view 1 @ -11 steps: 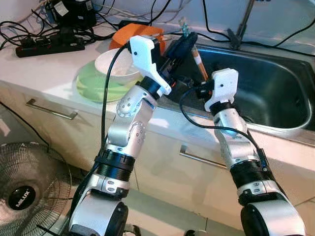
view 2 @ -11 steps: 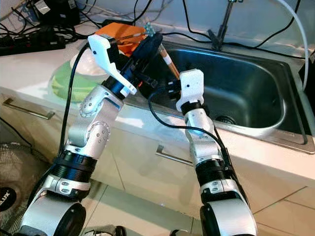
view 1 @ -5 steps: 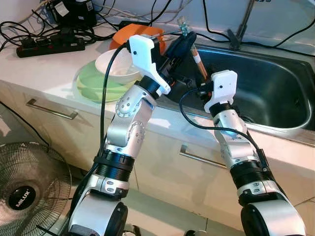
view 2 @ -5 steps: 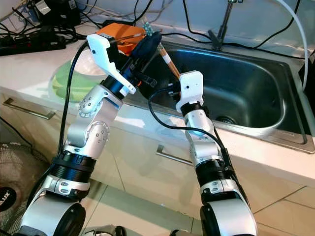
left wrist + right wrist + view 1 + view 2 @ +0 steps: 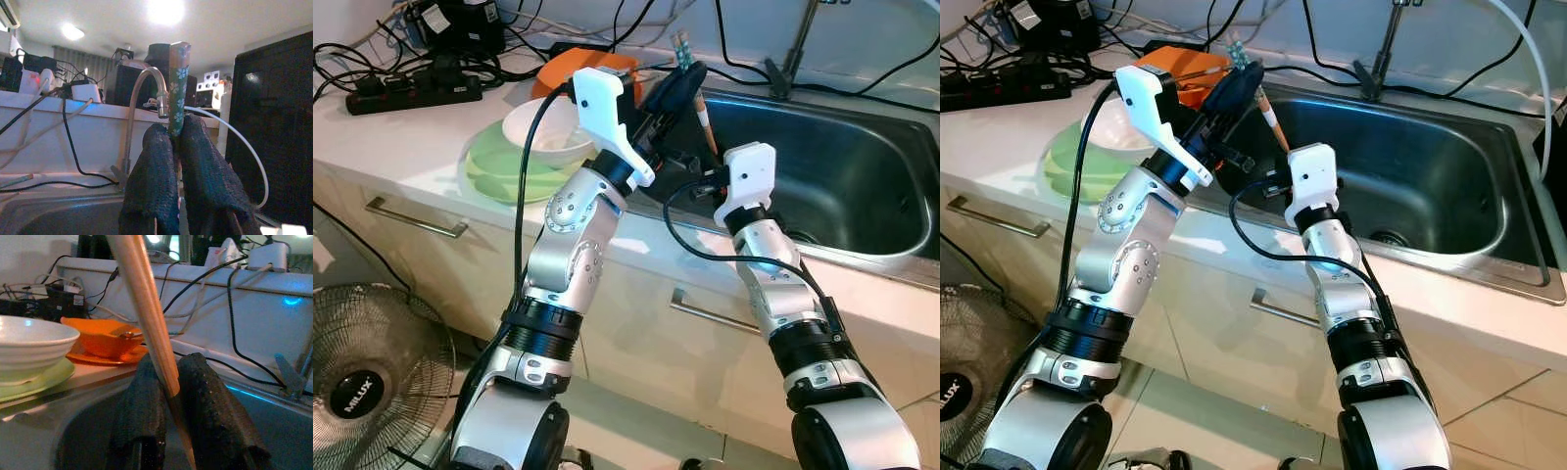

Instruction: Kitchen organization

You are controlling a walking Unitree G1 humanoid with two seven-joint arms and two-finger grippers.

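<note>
A pair of wooden chopsticks (image 5: 704, 110) with green flowered tops (image 5: 178, 83) stands tilted over the left end of the steel sink (image 5: 862, 186). My left gripper (image 5: 674, 86) is shut on their upper part, with both black fingers (image 5: 151, 166) pressed against the sticks. My right gripper (image 5: 702, 184) reaches in from the sink side just below. In the right wrist view a stick (image 5: 146, 318) runs down between its fingers (image 5: 210, 401), which are still slightly apart around it.
A white bowl (image 5: 543, 125) sits on stacked green plates (image 5: 494, 171) on the counter to the left. An orange dish (image 5: 570, 65) lies behind it. A power strip and cables (image 5: 411, 86) fill the back left. A fan (image 5: 362, 377) stands on the floor.
My right gripper has moved left, toward the chopsticks. The left gripper has tilted the sticks slightly more upright.
</note>
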